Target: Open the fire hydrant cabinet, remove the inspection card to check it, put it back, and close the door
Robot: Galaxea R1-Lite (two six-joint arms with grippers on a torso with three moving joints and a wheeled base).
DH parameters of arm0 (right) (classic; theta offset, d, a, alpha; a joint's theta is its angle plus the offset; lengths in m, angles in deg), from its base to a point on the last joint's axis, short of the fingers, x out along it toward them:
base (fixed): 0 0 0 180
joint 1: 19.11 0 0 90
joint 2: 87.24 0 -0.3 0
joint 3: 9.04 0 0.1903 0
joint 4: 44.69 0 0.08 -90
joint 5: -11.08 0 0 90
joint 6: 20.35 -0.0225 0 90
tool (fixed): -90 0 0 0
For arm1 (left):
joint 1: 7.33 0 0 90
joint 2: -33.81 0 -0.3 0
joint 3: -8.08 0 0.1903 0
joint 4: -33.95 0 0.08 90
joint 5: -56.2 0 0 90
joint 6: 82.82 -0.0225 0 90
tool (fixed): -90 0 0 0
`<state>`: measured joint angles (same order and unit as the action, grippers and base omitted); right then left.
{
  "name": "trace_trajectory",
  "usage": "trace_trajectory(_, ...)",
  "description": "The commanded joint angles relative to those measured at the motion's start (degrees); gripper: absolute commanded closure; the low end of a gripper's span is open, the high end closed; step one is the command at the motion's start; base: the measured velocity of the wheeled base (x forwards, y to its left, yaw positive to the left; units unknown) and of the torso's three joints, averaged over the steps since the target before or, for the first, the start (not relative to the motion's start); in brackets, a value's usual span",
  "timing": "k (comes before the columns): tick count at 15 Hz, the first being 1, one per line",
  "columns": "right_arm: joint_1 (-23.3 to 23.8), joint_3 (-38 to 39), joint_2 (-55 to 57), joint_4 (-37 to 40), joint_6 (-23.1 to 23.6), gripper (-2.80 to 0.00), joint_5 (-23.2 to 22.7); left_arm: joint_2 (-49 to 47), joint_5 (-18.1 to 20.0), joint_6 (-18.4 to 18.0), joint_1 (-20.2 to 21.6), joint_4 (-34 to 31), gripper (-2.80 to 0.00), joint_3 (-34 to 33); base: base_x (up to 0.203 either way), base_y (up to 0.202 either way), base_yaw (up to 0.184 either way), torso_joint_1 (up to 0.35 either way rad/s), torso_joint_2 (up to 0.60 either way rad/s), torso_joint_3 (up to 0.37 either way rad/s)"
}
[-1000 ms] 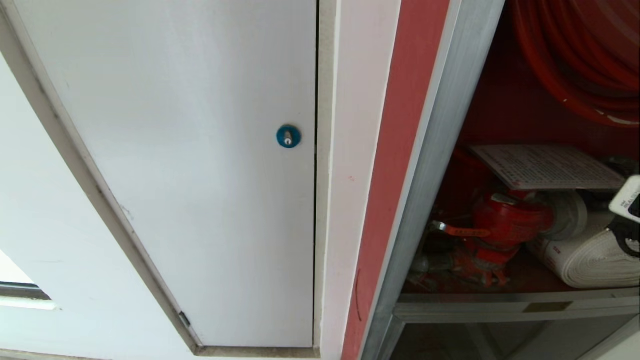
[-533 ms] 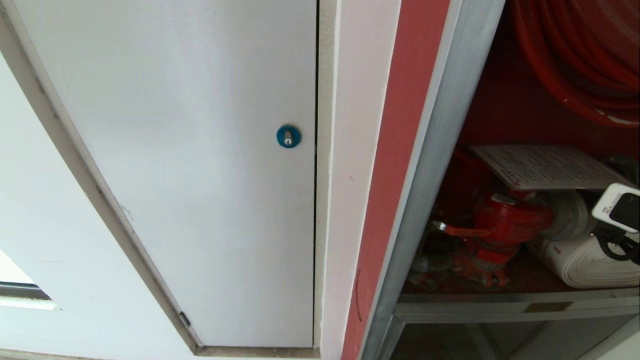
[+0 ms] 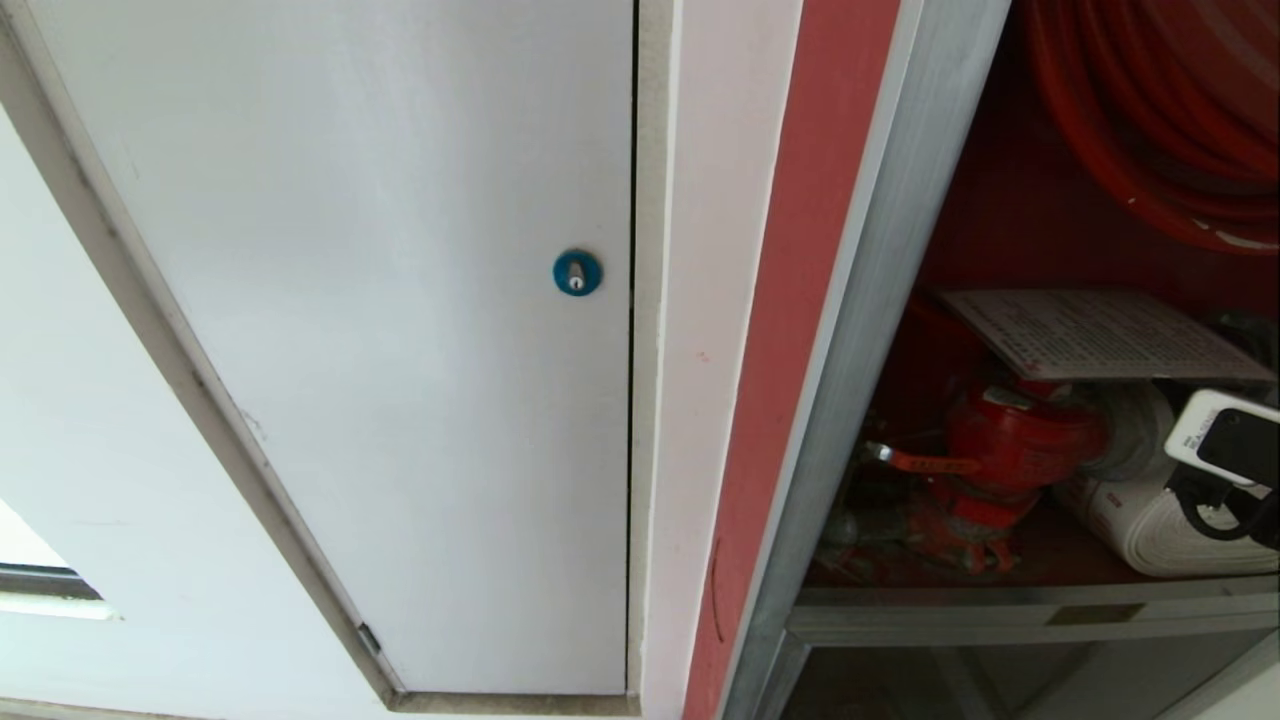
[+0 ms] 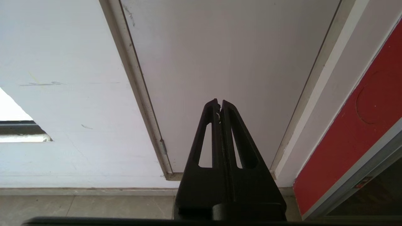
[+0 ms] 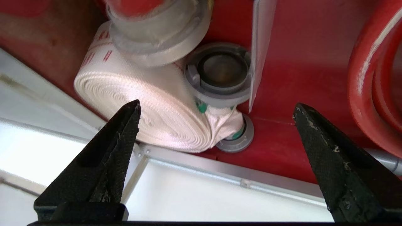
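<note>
Head view first: one plain white panel (image 3: 380,330) fills the left side, carrying one small blue round lock (image 3: 577,272), and to its right stands the tall silver metal-framed, red-lined fire hydrant cabinet (image 3: 860,330), its inside in plain sight. Inside, count them: one coiled red hose reel (image 3: 1160,110) up top, one red valve (image 3: 1010,440) lower down, one white flat hose roll (image 3: 1150,520) on the red floor beside it. And there is the thin whitish inspection card (image 3: 1090,335), one sheet with dense rows of small print, lying flat over the valve and the roll, below the reel. At the right edge the right arm's white-and-black wrist camera housing (image 3: 1225,440) pokes in just under the card's near corner, in front of the roll. Over to the left wrist view: the left gripper (image 4: 220,105) hangs before the white panel's lower part, its two black fingers pressed tight together, nothing between them; a strip of tiled floor (image 4: 88,207) shows below. Now the right wrist view: the right gripper (image 5: 216,110) has its two black textured fingers (image 5: 103,163) spread wide and empty, pointing into the cabinet at the hose roll, with two grey metal couplings (image 5: 220,75) just beyond and the card's thin edge showing beside them.
</note>
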<state>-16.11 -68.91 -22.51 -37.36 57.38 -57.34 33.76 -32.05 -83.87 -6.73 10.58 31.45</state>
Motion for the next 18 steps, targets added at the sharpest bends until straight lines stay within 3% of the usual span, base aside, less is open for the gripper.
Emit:
trace_trajectory(1,0.07,0.20,2.58,-3.36,0.39,-2.80,-0.09,-0.04,0.00,0.04,0.02,0.08,0.00,-0.09,0.000,0.000,0.000,0.000,0.00,0.000)
trace_trajectory(8,1.11,-0.68,7.53,-14.01,4.24,-2.80,-2.70,-0.04,0.00,0.00,0.02,0.08,0.00,-0.09,0.000,0.000,0.000,0.000,0.00,0.000)
trace_trajectory(13,2.99,-1.38,9.38,-16.48,7.99,-2.80,-4.89,-0.04,0.00,-0.01,0.02,0.08,0.00,0.00,0.000,0.000,0.000,0.000,0.00,0.000)
trace_trajectory(18,3.33,-1.82,10.42,-16.70,8.23,-2.80,-5.84,-0.04,0.00,-0.01,0.02,0.06,0.00,-0.09,0.000,0.000,0.000,0.000,0.00,0.000)
